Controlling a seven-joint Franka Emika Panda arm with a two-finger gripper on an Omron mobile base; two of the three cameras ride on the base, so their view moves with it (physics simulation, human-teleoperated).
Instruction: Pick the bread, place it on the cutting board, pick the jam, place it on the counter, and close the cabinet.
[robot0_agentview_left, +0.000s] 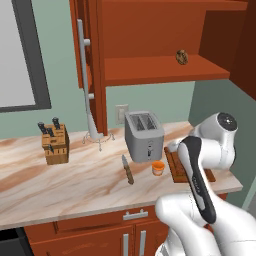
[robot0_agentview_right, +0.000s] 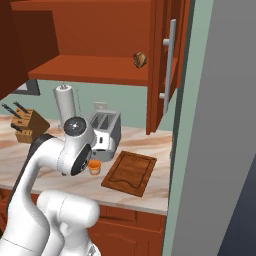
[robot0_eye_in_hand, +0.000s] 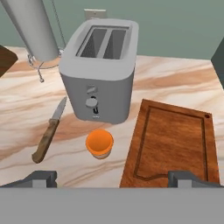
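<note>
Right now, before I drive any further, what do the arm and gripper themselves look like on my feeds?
The arm is glossy white with rounded, bulbous links, a long dark grey to black panel running along one link, and a dark round joint cap with pale speckles. No cables are visible. The gripper shows as two small, blocky dark grey finger tips.

Matt wooden cutting board (robot0_eye_in_hand: 175, 144), marbled stone counter (robot0_agentview_left: 75, 180), brushed metal toaster (robot0_eye_in_hand: 98, 72), wood-handled knife (robot0_eye_in_hand: 46, 138)
</note>
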